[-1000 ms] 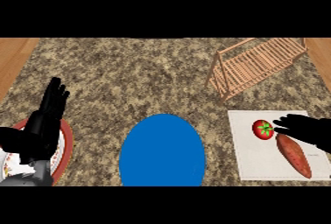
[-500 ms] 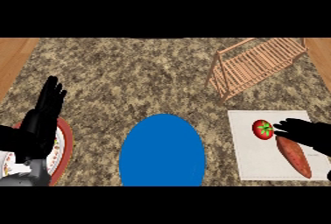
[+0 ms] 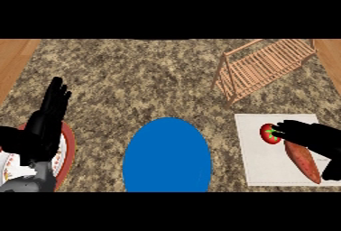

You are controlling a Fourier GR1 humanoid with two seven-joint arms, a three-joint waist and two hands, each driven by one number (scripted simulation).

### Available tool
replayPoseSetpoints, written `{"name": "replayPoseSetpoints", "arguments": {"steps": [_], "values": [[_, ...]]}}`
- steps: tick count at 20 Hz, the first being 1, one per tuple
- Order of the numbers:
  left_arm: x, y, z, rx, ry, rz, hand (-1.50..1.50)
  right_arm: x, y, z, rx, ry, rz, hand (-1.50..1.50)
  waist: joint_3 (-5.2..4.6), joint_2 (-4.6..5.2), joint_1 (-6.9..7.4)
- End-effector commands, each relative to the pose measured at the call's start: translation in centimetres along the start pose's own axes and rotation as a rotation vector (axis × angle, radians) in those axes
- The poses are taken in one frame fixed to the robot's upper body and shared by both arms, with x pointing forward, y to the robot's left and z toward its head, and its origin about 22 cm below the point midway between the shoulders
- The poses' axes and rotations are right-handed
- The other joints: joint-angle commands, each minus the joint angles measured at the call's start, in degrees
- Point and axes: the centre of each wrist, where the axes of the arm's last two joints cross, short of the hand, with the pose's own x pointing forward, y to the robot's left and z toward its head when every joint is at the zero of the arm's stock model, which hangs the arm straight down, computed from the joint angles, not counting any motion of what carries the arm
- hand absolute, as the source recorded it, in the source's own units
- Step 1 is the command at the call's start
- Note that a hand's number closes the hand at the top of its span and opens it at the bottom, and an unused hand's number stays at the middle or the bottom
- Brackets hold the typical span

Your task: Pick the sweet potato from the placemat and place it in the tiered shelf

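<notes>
Overall, a speckled granite counter (image 3: 146,81) fills the head view, bordered by wooden strips at the far left and far right. A large blue oval plate (image 3: 166,155) lies at lower centre, its near edge cut by the lower border. The tiered shelf (image 3: 263,65), a light wooden slatted rack, stands at upper right, tilted diagonally across the counter and with its near corner close to the placemat's far left corner. Below it, at right, the white placemat (image 3: 260,169) lies flat. At lower left, a red-rimmed white plate (image 3: 65,151) is partly hidden by the left hand (image 3: 48,117), which rests with fingers straight, pressed together and pointing away from the robot. The right hand (image 3: 313,137) enters from the right edge over the placemat; its fingers extend leftward and are relaxed, not curled round anything, with the fingertips touching or just beside the tomato. The sweet potato (image 3: 303,161), an elongated orange-brown root, lies on the placemat, its far end covered by the right hand. The tomato (image 3: 269,134), red with a green stem, sits on the placemat just beyond the sweet potato.
</notes>
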Motion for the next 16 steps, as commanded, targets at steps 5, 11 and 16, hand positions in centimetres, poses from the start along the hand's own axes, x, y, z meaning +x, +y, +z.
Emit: {"name": "replayPoseSetpoints", "arguments": {"steps": [5, 11, 16], "values": [[-0.1, -0.6, -0.6, -0.005, 0.009, 0.017, 0.0, -0.2, -0.6, -1.8, 0.066, 0.011, -0.008, -1.5, -0.02, 0.0, -0.06], [-0.4, 0.3, 0.6, -0.002, 0.005, -0.004, 0.0, -0.9, 2.5, -1.8, 0.039, -0.059, 0.108, 1.5, 0.01, 0.05, 0.22], [0.3, 0.1, -0.2, 0.003, 0.006, 0.008, 0.0, -0.2, 1.6, -2.1, -0.064, -0.091, 0.15, 1.5, -0.01, -0.03, -0.07]]}}
